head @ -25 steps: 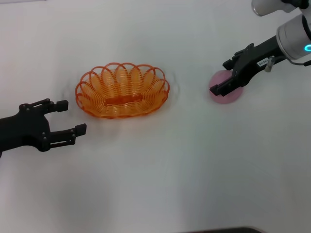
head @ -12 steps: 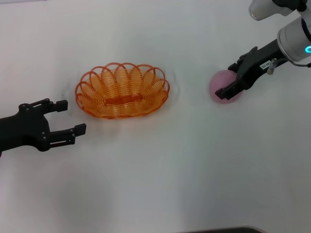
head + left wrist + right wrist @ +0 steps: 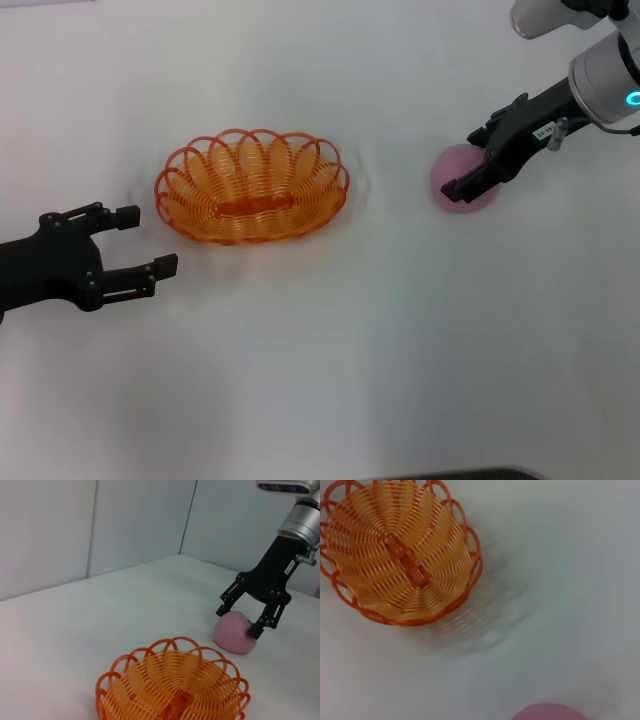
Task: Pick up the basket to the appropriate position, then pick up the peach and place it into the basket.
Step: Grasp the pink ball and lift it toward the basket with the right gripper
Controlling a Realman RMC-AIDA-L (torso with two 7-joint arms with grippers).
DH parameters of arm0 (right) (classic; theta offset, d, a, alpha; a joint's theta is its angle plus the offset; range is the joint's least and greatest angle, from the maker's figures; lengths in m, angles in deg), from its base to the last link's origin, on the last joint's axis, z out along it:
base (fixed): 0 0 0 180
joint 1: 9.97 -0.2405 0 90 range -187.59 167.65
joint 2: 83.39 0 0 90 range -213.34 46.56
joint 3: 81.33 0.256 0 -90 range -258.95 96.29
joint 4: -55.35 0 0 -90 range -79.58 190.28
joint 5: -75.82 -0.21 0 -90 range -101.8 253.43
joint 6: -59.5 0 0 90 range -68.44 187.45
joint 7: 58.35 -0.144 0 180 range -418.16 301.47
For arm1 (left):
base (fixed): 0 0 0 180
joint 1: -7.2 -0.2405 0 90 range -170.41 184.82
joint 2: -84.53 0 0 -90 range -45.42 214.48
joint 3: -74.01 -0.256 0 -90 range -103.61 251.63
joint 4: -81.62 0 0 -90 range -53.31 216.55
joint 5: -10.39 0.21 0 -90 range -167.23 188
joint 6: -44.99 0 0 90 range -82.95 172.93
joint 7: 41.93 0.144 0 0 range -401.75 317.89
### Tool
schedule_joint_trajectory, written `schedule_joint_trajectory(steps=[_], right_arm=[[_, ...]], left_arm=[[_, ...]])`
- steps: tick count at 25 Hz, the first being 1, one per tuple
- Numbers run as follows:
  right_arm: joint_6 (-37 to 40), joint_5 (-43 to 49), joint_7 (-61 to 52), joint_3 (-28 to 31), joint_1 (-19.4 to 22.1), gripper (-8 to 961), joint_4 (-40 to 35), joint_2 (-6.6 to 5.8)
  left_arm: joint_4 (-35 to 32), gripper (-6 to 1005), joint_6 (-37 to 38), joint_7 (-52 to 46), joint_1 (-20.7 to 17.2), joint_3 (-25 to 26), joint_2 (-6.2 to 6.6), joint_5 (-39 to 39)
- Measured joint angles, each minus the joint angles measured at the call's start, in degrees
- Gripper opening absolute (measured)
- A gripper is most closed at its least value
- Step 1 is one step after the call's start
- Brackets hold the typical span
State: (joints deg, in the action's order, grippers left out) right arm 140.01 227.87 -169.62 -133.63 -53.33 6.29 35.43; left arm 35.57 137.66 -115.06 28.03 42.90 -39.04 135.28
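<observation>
Head view: the left gripper [image 3: 140, 241] is held with fingers spread wide, empty, just left of the basket [image 3: 251, 186]. Well right of the basket, the peach [image 3: 459, 179] is set on the table [image 3: 330, 350], straddled by the right gripper [image 3: 461, 181], fingers parted, not clamped.

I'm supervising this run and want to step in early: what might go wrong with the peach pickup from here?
1. The right gripper straddles the round peach with open jaws set high on it; closing there might squeeze it out and send it rolling.
2. The basket sits well apart, so a weak hold may drop the peach during the carry.
3. The left gripper waits near the basket's rim.
</observation>
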Motion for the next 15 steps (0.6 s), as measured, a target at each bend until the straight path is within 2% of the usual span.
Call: schedule_joint_trajectory(steps=[12,15], right_arm=[[0.0,0.0,0.11,-0.94,-0.06,868,0.09,0.0],[0.0,0.0,0.07,-0.96,-0.04,744,0.1,0.0]], left_arm=[[0.0,843,-0.19,0.0,-0.05,0.0,0.0,0.0],[0.0,843,-0.22,0.0,-0.14,0.0,0.0,0.0]])
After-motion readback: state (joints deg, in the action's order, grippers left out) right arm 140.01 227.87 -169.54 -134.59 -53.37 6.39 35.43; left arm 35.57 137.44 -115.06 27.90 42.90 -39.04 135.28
